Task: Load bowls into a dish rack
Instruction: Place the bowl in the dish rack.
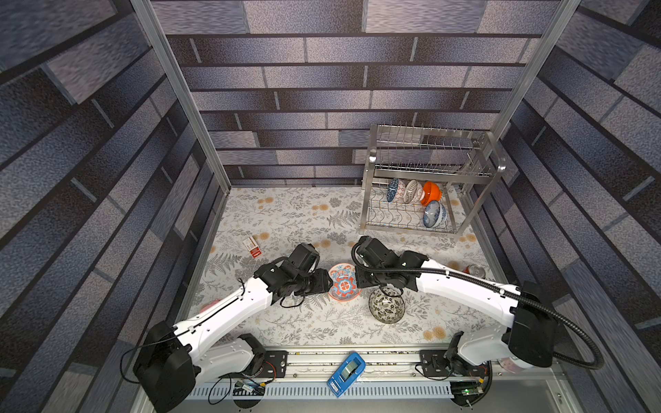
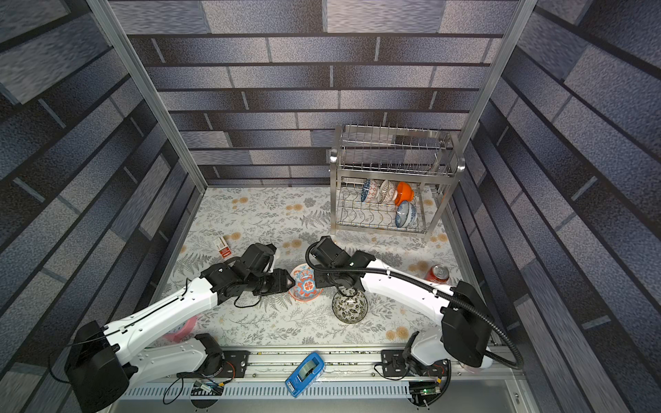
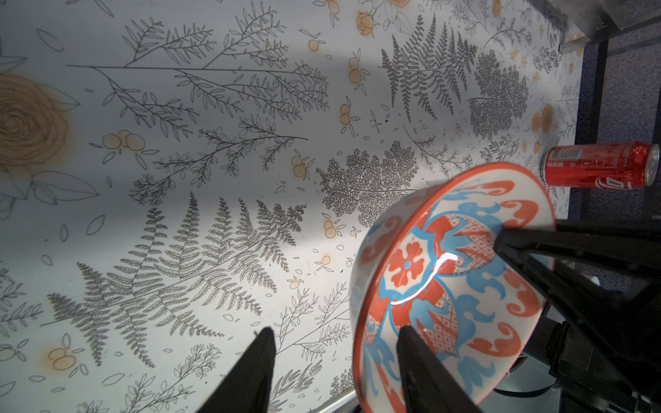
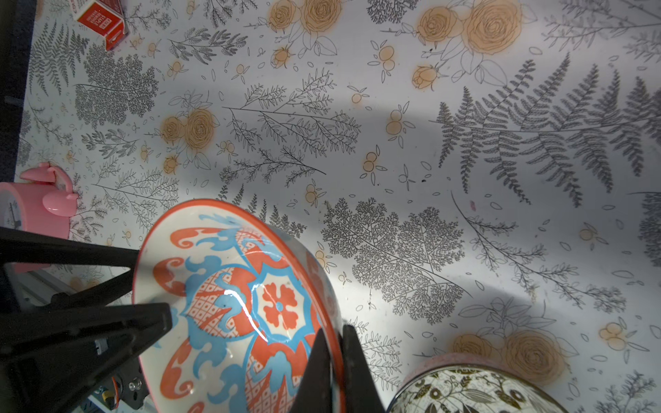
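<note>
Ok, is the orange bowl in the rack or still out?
In. The plain orange round bowl lies on its side in the lower tier of the shiny steel wire dish rack, beside the white lattice bowl.

Left arm (image 1: 229, 314) and right arm (image 1: 465, 298): white shells (image 1: 221, 354), black joint housings (image 1: 164, 368); left gripper (image 3: 335, 329) and right gripper (image 4: 336, 330): black tapered fingers (image 3: 250, 375); ribbed black conduit (image 1: 465, 277) lines the right arm.

Medallion bowl (image 1: 344, 282) btwn L & R jaws, poss. held; b/w floral bowl (image 1: 387, 306) just beside.
</note>
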`<state>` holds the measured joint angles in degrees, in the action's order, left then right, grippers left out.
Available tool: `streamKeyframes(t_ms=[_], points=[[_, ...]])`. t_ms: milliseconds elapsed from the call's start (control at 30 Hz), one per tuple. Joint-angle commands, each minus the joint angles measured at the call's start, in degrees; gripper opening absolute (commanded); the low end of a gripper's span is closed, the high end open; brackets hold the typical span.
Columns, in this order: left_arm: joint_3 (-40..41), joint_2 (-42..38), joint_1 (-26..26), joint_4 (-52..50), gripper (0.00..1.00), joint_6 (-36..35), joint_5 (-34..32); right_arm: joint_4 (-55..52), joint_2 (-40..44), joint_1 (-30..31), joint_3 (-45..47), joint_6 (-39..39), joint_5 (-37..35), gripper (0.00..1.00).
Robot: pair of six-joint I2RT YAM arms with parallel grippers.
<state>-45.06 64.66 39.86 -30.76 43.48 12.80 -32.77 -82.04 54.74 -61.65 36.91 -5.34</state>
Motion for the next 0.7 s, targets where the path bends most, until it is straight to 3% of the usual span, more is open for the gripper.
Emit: streamKeyframes(t_ms=[0,667], points=[[-0.8,-0.2,-0.3,0.2,0.65,-0.5,0.3,0.6,2.6,0.2,0.0,1.3,-2.6,0.00],[-4.8,-1.6,-0.3,-3.4,0.81,-0.7,-0.5,-1.3,4.3,0.0,2.3,0.5,-13.1,0.00]])
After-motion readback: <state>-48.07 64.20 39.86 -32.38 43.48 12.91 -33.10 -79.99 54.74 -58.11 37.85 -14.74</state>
